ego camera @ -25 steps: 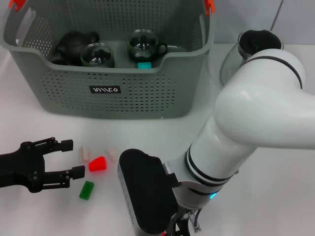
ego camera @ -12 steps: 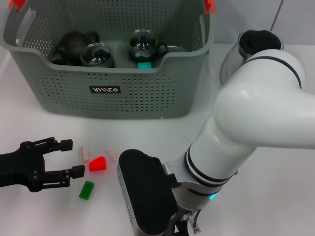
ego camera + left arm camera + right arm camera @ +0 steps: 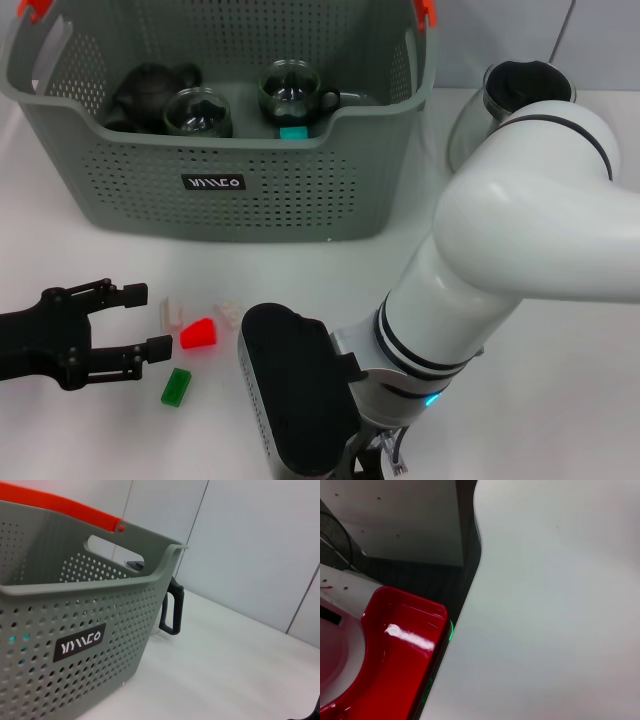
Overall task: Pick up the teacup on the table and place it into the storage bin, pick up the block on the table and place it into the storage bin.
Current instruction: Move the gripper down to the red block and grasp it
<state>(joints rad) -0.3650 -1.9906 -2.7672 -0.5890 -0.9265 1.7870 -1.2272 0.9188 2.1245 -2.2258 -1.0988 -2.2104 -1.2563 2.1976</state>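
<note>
Nearest us, our right arm (image 3: 520,250) is folded low over the bench (image 3: 560,400); can't tell what its pincer is doing. Our left pincer (image 3: 150,322) sits wide open and empty, right beside the red block (image 3: 198,333), with a green block (image 3: 176,387) and pale bits (image 3: 172,312) close by. Farther back, the storage bin (image 3: 230,190) holds two glass teacups (image 3: 198,112) and a dark teapot (image 3: 150,85).

I see bare table (image 3: 330,275) between the bin (image 3: 220,190) and the blocks (image 3: 198,333), but my right arm (image 3: 500,260) crowds the bin's right side.
</note>
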